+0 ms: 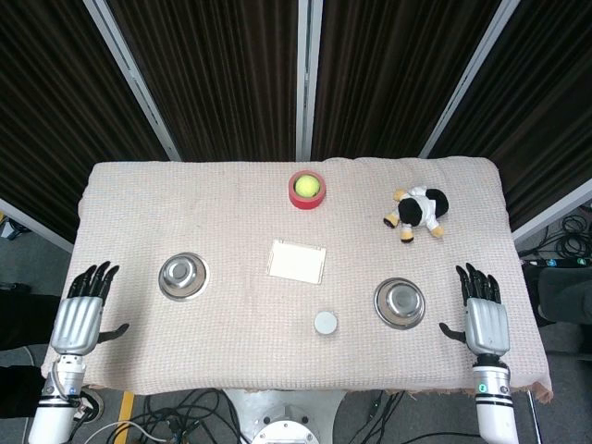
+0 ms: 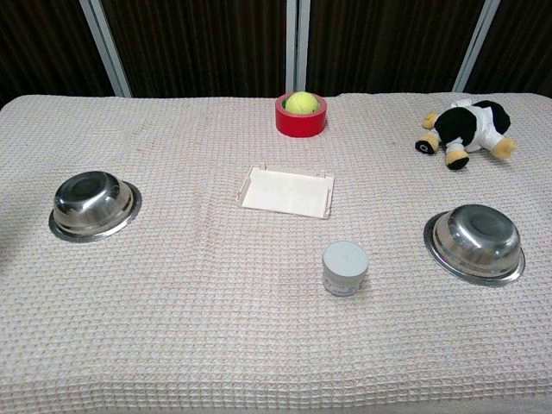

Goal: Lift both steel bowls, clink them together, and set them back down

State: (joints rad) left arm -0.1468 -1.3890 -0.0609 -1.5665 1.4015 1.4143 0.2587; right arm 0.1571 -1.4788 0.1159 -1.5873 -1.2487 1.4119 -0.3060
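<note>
Both hands, left [image 1: 81, 314] and right [image 1: 484, 314], lie spread and empty. The left bowl [image 1: 183, 276] and right bowl [image 1: 400, 302] look light, rigid and slick; grip at the rims.

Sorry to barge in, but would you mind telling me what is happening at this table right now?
Nothing is being handled yet. The left robot hand and right robot hand hang open at the table's side edges, holding nothing. Both steel bowls, the left bowl and right bowl, sit upside down on the cloth, untouched. Between them lie a small tray and a white jar.
</note>
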